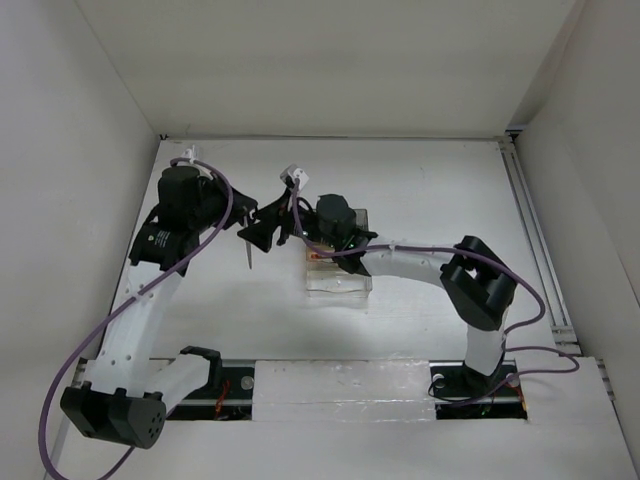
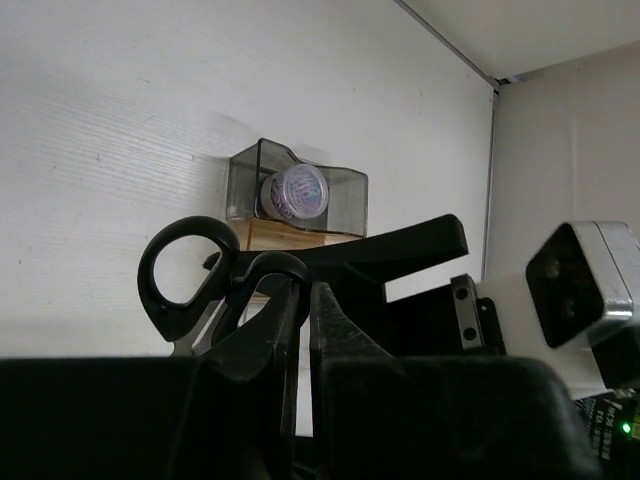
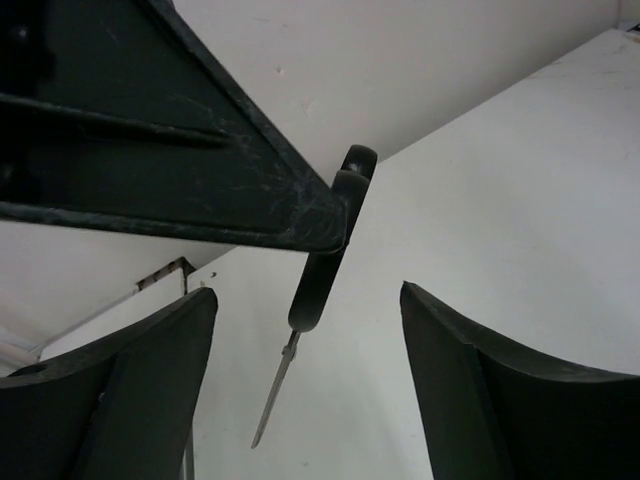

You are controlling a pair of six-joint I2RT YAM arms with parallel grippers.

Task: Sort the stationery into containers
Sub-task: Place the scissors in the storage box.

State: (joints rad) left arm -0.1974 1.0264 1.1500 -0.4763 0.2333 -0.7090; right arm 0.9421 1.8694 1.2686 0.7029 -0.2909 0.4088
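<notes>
My left gripper point(image 1: 252, 202) is shut on the black-handled scissors point(image 1: 247, 252) and holds them above the table, blade hanging down. In the left wrist view the handle loops point(image 2: 186, 275) sit by my closed fingers point(image 2: 305, 290). My right gripper point(image 1: 287, 214) is open, its tips facing the left gripper; in its view the scissors point(image 3: 322, 270) hang between its fingers point(image 3: 307, 292) without touching. The joined bins point(image 1: 338, 283) lie under the right wrist. The lavender-grey round piece point(image 2: 293, 192) sits in the smoky dark bin point(image 2: 245, 175), next to the amber bin point(image 2: 285, 235). The pens are not clearly visible.
White walls close in the table at the back and both sides. A metal rail point(image 1: 530, 230) runs along the right edge. Purple cables point(image 1: 230, 200) loop off both arms. A white camera block point(image 2: 580, 290) on the right arm is close beside my left gripper.
</notes>
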